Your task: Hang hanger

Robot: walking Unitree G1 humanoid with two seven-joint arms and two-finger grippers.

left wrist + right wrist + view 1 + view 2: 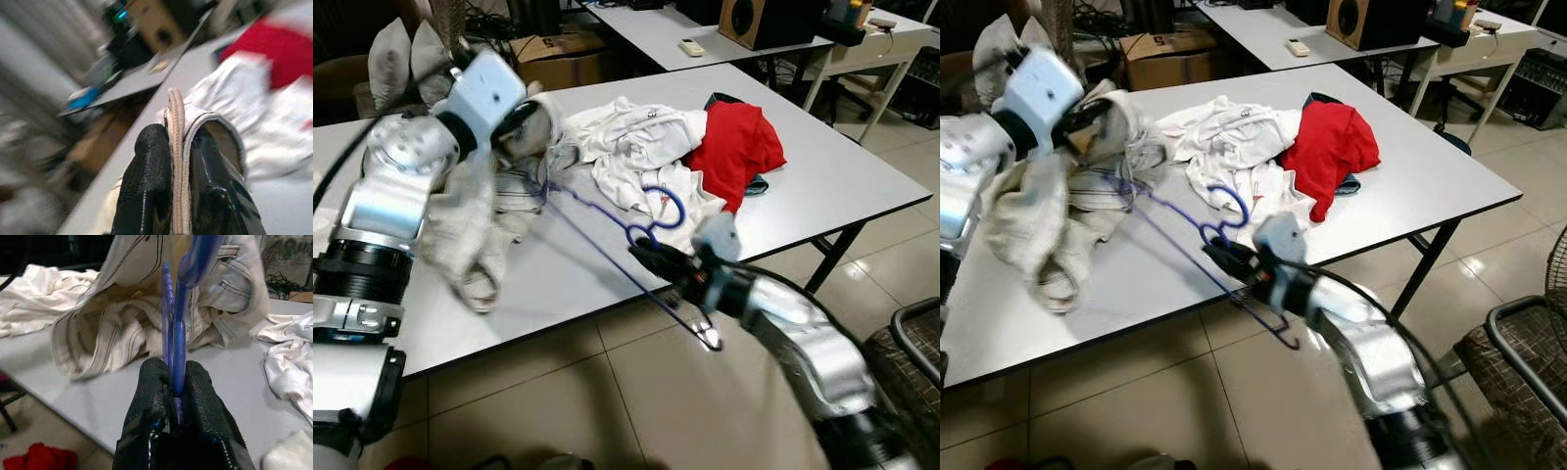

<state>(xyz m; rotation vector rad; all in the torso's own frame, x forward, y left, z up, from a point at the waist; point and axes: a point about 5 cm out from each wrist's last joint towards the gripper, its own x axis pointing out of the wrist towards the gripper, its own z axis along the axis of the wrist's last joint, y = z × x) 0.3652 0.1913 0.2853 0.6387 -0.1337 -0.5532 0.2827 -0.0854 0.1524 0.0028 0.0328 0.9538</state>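
Taking the blue hanger (607, 235) as the landmark: to its left, the left end effector (514, 117) is raised above the counter (862, 176), its fingers (151, 166) pinching the edge of a cream striped garment (475, 235) that droops down to the surface. The hanger itself slants from that garment down past the counter's near edge, where the right end effector (656, 259) clamps it near the hook, fingers (200, 396) pressed onto the blue wire. Right of the hanger lie a heap of white clothes (636, 147) and a red garment (734, 147). The step looks like threading the hanger into the garment; next, its far arm likely needs guiding inside the held opening.
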